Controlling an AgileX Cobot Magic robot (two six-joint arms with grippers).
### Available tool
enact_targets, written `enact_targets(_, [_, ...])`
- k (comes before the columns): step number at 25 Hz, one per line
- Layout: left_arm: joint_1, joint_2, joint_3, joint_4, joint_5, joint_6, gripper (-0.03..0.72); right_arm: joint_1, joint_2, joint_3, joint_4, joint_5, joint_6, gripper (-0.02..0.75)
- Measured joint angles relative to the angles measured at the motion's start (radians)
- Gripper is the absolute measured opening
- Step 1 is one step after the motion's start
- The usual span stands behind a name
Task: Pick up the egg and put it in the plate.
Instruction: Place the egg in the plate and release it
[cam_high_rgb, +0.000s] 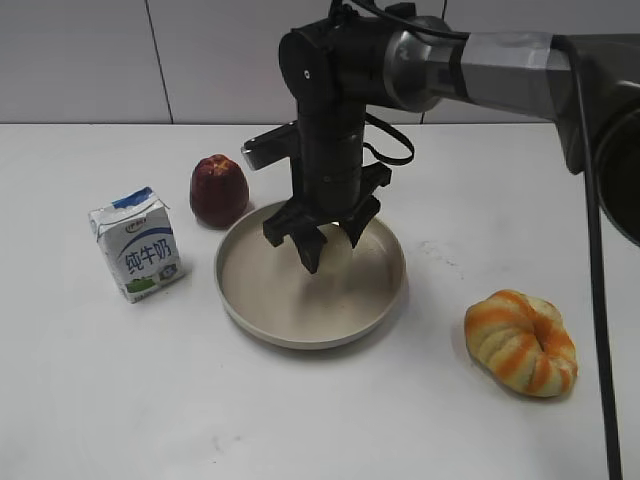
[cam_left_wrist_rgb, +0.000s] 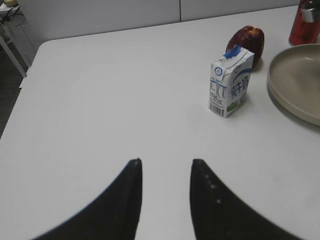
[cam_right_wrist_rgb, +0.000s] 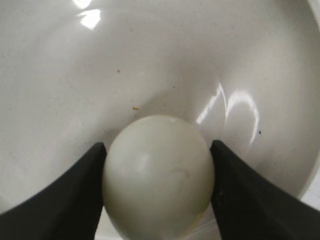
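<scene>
In the right wrist view the pale cream egg (cam_right_wrist_rgb: 157, 175) sits between the two black fingers of my right gripper (cam_right_wrist_rgb: 157, 150), which is shut on it, just above the beige plate's floor (cam_right_wrist_rgb: 150, 60). In the exterior view the right gripper (cam_high_rgb: 322, 245) points down inside the plate (cam_high_rgb: 245, 305); the egg is hidden there behind the fingers. I cannot tell whether the egg touches the plate. My left gripper (cam_left_wrist_rgb: 166, 162) is open and empty over bare table, left of the plate's rim (cam_left_wrist_rgb: 280, 95); it is out of the exterior view.
A milk carton (cam_high_rgb: 135, 243) and a dark red apple-like fruit (cam_high_rgb: 218, 189) stand left of the plate; both also show in the left wrist view, carton (cam_left_wrist_rgb: 229, 86) and fruit (cam_left_wrist_rgb: 246, 40). An orange-striped bread ring (cam_high_rgb: 521, 343) lies at the right front.
</scene>
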Motion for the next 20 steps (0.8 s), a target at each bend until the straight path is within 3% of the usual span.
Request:
enact_targets(8, [0.0, 0.0, 0.0, 0.0, 0.0, 0.0, 0.239, 0.0, 0.006, 0.0, 0.0, -0.011, 0.01, 0.601])
enact_targets(15, [0.0, 0.0, 0.0, 0.0, 0.0, 0.0, 0.239, -0.002, -0.027, 0.0, -0.011, 0.031, 0.009, 0.61])
enact_targets(20, [0.0, 0.0, 0.0, 0.0, 0.0, 0.0, 0.239, -0.044, -0.193, 0.0, -0.01, 0.035, 0.007, 0.608])
